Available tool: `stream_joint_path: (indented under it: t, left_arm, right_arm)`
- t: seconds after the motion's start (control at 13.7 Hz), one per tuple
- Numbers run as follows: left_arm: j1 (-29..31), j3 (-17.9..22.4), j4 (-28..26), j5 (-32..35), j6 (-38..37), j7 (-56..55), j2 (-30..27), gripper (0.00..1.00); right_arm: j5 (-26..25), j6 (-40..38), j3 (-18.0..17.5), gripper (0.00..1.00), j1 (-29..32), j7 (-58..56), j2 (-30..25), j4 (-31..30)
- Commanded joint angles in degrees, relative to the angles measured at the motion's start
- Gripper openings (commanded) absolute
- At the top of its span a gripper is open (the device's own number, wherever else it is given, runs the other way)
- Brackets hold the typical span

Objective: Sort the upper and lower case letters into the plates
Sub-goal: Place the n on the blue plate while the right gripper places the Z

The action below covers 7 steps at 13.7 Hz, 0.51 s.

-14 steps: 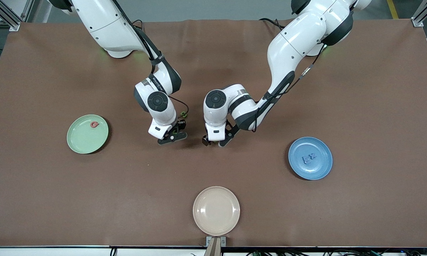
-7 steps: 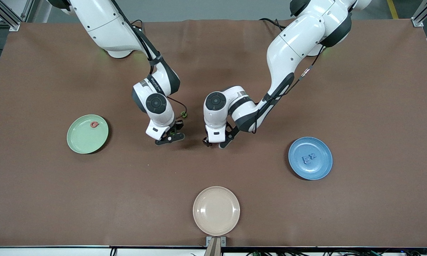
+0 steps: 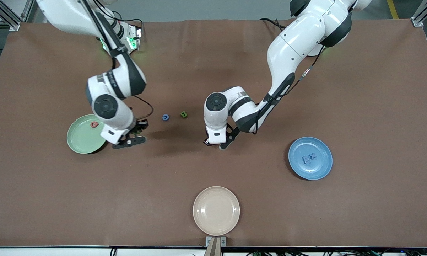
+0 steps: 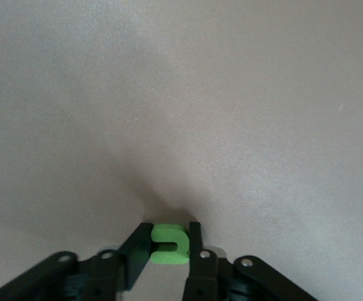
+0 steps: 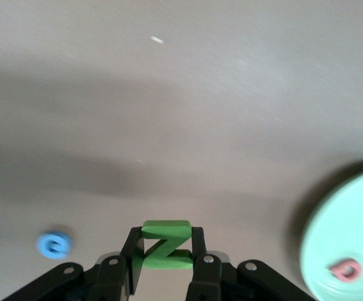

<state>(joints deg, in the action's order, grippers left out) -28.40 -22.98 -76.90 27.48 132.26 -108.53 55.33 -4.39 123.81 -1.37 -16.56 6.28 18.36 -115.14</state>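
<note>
My right gripper (image 3: 133,133) (image 5: 165,241) is shut on a green letter Z (image 5: 165,246) and hangs over the table just beside the pale green plate (image 3: 82,140) (image 5: 357,219). A pink-red letter (image 3: 94,124) (image 5: 346,269) lies in that plate. My left gripper (image 3: 214,143) (image 4: 170,241) is low at the table's middle, shut on a small green hooked letter (image 4: 170,244). A blue letter (image 3: 166,117) (image 5: 54,244) and a green letter (image 3: 183,114) lie loose between the two grippers. The blue plate (image 3: 318,167) holds two blue letters (image 3: 308,158).
A beige plate (image 3: 216,210) sits near the table's front edge, nearest the front camera. The brown table (image 3: 377,106) stretches wide toward the left arm's end past the blue plate.
The right arm swung from the table's middle toward the green plate with the Z, uncovering the loose blue and green letters. The left gripper's fingers closed on its green letter.
</note>
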Motion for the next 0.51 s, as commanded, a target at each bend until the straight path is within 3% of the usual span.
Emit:
stream_joint_path:
  t: [0.0, 0.15, 0.44]
  left_arm:
    - [-0.1, 1.0, 0.2, 0.0, -0.8, 0.2, -1.1, 0.00]
    - [3.1, 0.9, -0.4, 0.9, -1.4, 1.6, -4.3, 0.00]
    - [13.3, -3.2, -1.9, 0.1, -11.3, 17.6, -10.8, 0.00]
  right_arm:
    - [-0.5, 1.3, -0.6, 0.21, 6.5, -7.6, -4.3, -6.0]
    - [-0.5, 1.7, -0.6, 0.21, 12.9, -15.2, -4.7, -7.4]
    - [-0.5, 10.3, -0.6, 0.21, 22.3, -25.6, -4.4, -12.1]
